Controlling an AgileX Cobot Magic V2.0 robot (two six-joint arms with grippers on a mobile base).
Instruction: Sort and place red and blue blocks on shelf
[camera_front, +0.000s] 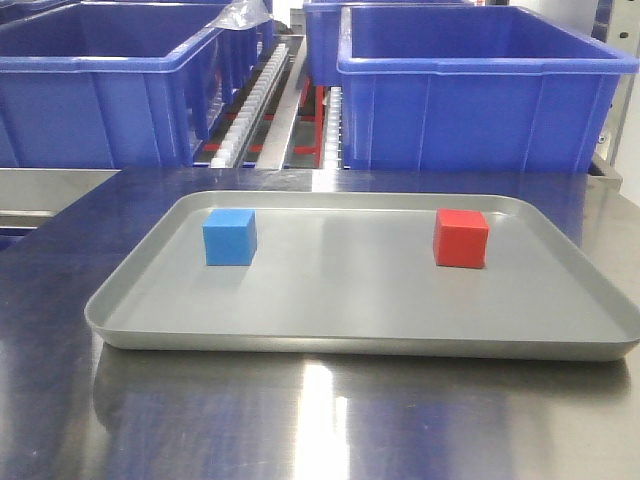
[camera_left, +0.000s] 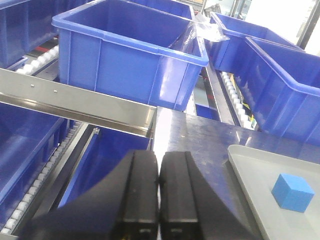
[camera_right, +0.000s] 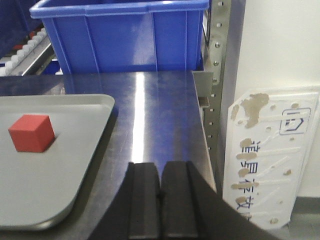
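Observation:
A sky-blue block (camera_front: 230, 237) rests on the left part of a shallow grey tray (camera_front: 360, 325), and a red block (camera_front: 461, 238) rests on its right part. The blue block (camera_left: 293, 192) shows at the lower right of the left wrist view, right of my left gripper (camera_left: 159, 167), which is shut and empty above the table's left edge. The red block (camera_right: 31, 132) lies left of my right gripper (camera_right: 160, 175), also shut and empty, over bare steel. The shelf's front rail (camera_left: 75, 102) with two small screws runs left of the table.
Large dark-blue bins (camera_front: 470, 90) (camera_front: 100, 90) stand on the roller tracks (camera_front: 255, 95) behind the tray. More bins (camera_left: 130, 50) fill the rack's tiers. A perforated steel upright (camera_right: 216, 75) and a white labelled panel (camera_right: 265, 155) stand at the table's right edge.

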